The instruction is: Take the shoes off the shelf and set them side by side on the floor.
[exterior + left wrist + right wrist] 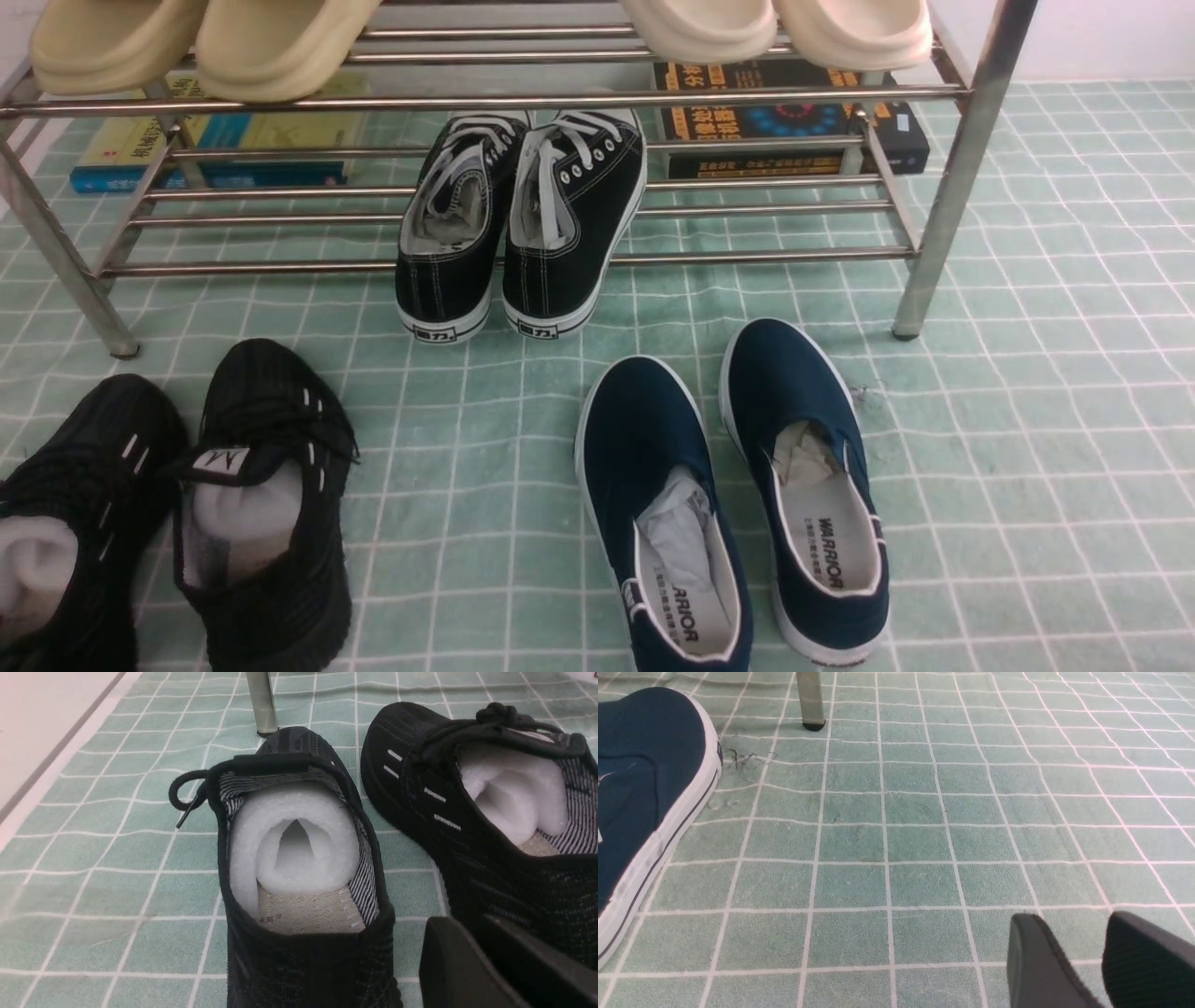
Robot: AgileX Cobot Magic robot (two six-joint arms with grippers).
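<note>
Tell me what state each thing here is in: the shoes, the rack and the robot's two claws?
Black mesh shoes: on the floor, side by side, stuffed with white foam.
Navy slip-ons: on the floor, paper inside.
Black canvas sneakers: resting on the shelf's lower tier, heels overhanging.
Beige slippers: on the top tier.
Left claw: holding nothing; opening unclear.
Right claw: open, empty.

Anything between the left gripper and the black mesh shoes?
Nothing visible. In the left wrist view the left gripper sits right behind the heels of the two black mesh shoes, both already on the green floor, off the shelf.
</note>
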